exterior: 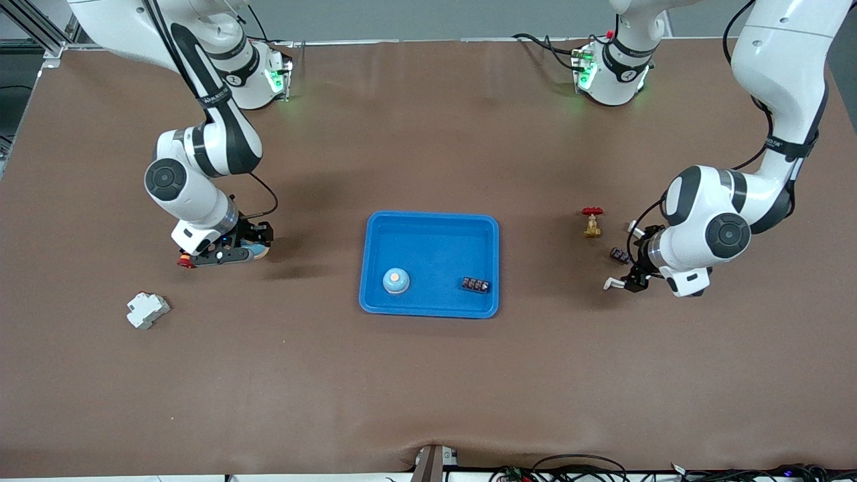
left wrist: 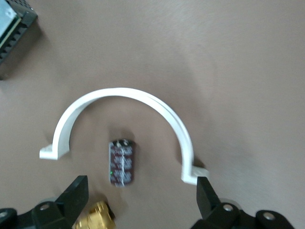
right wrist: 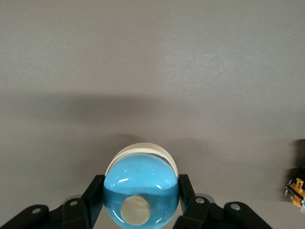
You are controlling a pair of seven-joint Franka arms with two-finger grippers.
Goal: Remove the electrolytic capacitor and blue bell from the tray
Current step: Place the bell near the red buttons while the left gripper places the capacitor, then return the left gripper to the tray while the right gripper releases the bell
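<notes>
Resting loose on the brown table [exterior: 428, 388] between the left gripper's [left wrist: 143, 191] spread fingers, the electrolytic capacitor [left wrist: 122, 161] is out of the blue tray [exterior: 375, 268]; lift straight up — avoid nudging the white clamp [left wrist: 124, 98]; the right gripper [right wrist: 141, 200] clasps a blue bell [right wrist: 141, 190] low over the table's right-arm end — set it down gently; another bell [exterior: 396, 281] remains in the tray.

**Brown table, grey floor**

A wide brown table [exterior: 428, 388] fills the room's middle, its matte cover evenly lit with soft shadows. A grey floor shows beyond its top edge. Aluminium framing [exterior: 40, 33] stands at one corner; cables [exterior: 576, 468] trail along the near edge.
</notes>
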